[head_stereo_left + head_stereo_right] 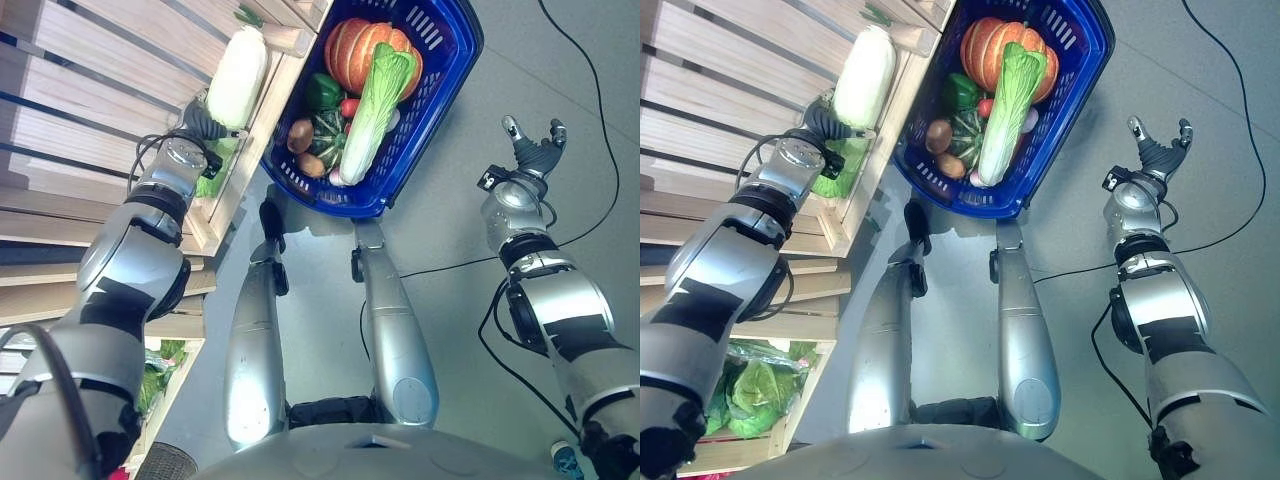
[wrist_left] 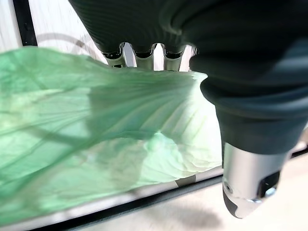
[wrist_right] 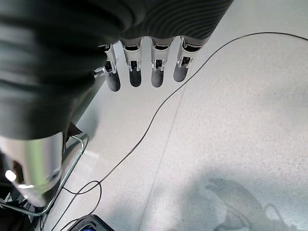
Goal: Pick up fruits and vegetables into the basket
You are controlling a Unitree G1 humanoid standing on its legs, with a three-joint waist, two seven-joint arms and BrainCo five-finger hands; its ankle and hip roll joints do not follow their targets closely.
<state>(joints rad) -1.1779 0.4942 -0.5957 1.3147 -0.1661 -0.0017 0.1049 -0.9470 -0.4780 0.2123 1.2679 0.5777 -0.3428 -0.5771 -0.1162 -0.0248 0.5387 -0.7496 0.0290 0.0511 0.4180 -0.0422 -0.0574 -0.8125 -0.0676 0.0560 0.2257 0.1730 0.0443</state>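
Pale napa cabbage (image 1: 237, 77), long, white-green, under open left hand (image 1: 204, 120) at wooden shelf (image 1: 80, 120) edge; fingers partly hidden. Right hand (image 1: 535, 148) relaxed, empty. Blue basket (image 1: 440, 90) cut off.

Slatted wooden shelves (image 1: 70, 120) (pale planks) stand beside grey floor (image 1: 520, 90).

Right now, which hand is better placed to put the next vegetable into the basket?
The left hand: it is at the cabbage on the wooden shelf, beside the basket. The right hand hangs open over bare floor.
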